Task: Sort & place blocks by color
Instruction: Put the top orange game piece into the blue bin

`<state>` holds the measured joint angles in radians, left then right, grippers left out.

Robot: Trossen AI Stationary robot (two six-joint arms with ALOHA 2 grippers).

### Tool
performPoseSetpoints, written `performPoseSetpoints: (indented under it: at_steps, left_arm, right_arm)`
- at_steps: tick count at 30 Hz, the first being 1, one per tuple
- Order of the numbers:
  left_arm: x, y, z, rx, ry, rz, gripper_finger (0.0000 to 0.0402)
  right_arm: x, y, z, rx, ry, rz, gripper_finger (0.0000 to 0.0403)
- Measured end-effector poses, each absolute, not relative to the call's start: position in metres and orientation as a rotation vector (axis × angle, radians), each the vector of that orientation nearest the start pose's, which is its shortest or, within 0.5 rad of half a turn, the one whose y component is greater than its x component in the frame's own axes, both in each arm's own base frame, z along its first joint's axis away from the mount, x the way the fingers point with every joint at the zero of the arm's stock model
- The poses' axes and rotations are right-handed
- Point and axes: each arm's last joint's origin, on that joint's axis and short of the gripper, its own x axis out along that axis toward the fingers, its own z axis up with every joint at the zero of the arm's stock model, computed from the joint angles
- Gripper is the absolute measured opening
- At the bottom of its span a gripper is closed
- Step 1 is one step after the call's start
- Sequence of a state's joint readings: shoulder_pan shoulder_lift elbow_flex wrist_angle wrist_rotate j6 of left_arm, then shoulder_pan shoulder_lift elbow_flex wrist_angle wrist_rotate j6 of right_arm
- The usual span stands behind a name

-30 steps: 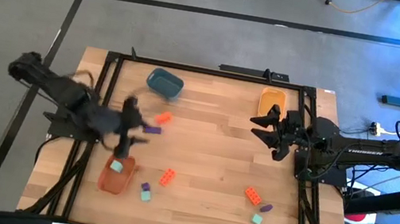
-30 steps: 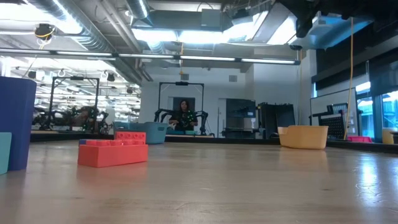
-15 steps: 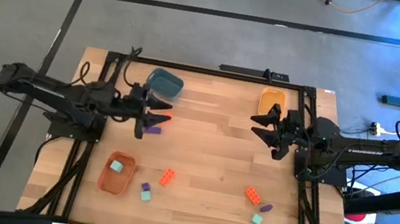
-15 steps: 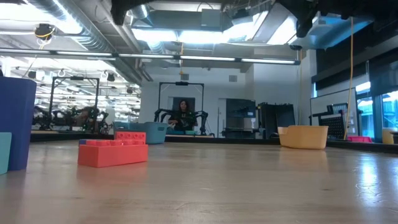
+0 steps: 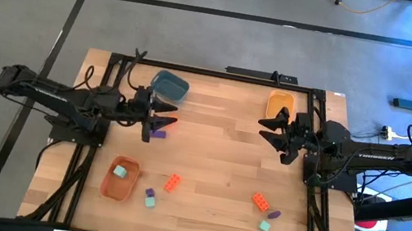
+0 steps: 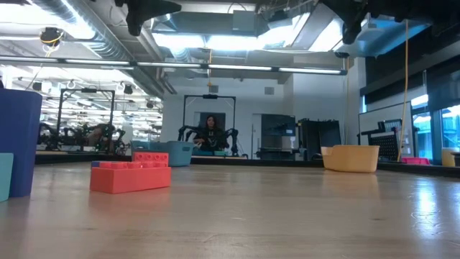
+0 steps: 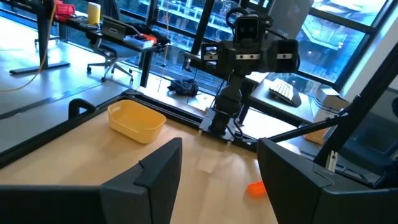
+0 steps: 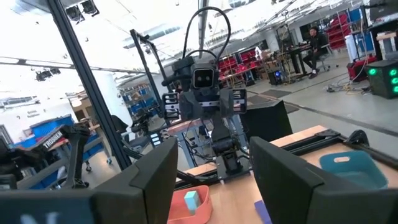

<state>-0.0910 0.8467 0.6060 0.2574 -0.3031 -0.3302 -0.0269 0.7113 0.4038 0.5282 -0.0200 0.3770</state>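
Note:
Small bricks lie scattered on the wooden table (image 5: 215, 163). A purple brick (image 5: 157, 134) and an orange-red brick (image 5: 170, 121) sit just by my left gripper (image 5: 166, 117), which hangs open and level above them, pointing toward the table's right. A teal brick (image 5: 121, 172) rests inside the orange bowl (image 5: 117, 184). A purple-and-teal pair (image 5: 150, 198) and an orange-red brick (image 5: 172, 182) lie near it. Another orange-red brick (image 5: 260, 200), a purple one (image 5: 274, 214) and a teal one (image 5: 264, 225) lie at near right. My right gripper (image 5: 263, 131) waits open beside the yellow bowl (image 5: 280, 105).
The dark blue bowl (image 5: 169, 86) stands at far left, just beyond my left gripper. A black frame (image 5: 221, 73) runs along the table's edges. The middle of the table between the two arms is bare wood. A person (image 6: 210, 133) sits far off in the room.
My left gripper has moved a little from just beyond the orange bowl toward the table's far edge, ending beside the dark blue bowl. It has turned somewhat, still pointing roughly toward the right. The teal brick stays in the orange bowl.

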Motion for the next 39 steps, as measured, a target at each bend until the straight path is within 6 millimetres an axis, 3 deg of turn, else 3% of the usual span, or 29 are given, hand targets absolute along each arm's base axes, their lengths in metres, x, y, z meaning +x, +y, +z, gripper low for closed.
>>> performPoseSetpoints:
  at_steps: [5, 8, 13, 17, 22, 29, 39]
  left_arm:
    - [0.192, -0.005, 0.299, -0.363, 0.017, 0.308, 0.0201]
    - [0.194, 0.007, 0.304, -0.358, 0.169, 0.413, 0.0201]
    - [0.214, 0.036, 0.303, -0.376, 0.489, 0.445, 0.0201]
    - [0.234, 0.056, 0.273, -0.399, 0.765, 0.467, 0.0205]
    - [0.254, 0.070, 0.231, -0.449, 0.978, 0.476, 0.0220]
    - [0.271, 0.077, 0.190, -0.467, 1.134, 0.489, 0.0249]
    - [0.276, 0.090, 0.161, -0.459, 1.226, 0.583, 0.0263]
  right_arm:
    - [0.166, -0.004, 0.280, 0.381, -0.219, 0.036, 0.0203]
    - [0.166, -0.004, 0.280, 0.381, -0.219, 0.035, 0.0203]
    - [0.166, -0.004, 0.280, 0.381, -0.219, 0.027, 0.0203]
    - [0.166, -0.004, 0.279, 0.384, -0.215, 0.018, 0.0203]
    - [0.166, -0.005, 0.279, 0.384, -0.215, 0.008, 0.0203]
    - [0.166, -0.005, 0.279, 0.385, -0.214, 0.008, 0.0203]
    - [0.166, -0.005, 0.279, 0.385, -0.214, 0.007, 0.0203]
